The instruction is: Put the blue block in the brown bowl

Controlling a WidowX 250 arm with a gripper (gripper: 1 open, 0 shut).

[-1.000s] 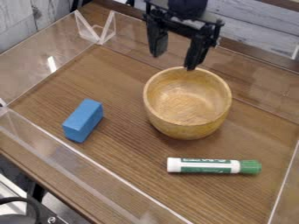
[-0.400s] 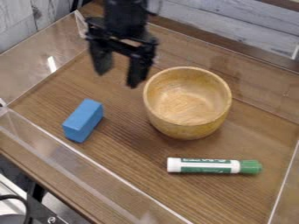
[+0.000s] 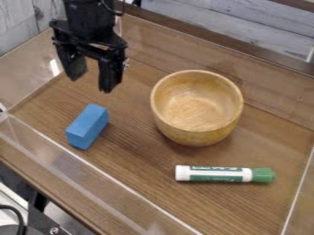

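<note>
The hand (image 3: 92, 75) hangs over the brown wooden tabletop (image 3: 147, 170) with its fingers wide apart and holds nothing. The blue block (image 3: 87, 126) lies just below it, toward the camera. The brown bowl (image 3: 196, 106) stands to its right, and clear low walls (image 3: 73, 179) border the surface.

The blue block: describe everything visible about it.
The blue block is a small, solid, bright-blue rectangular piece with rounded edges and a matte surface. It lies flat on the wooden tray floor, its long side angled slightly in the picture, to the left of the brown bowl and clear of it. Nothing touches it but the floor beneath. The open gripper hangs above and behind it, not in contact. The block is whole and unmarked as far as can be seen.
</note>
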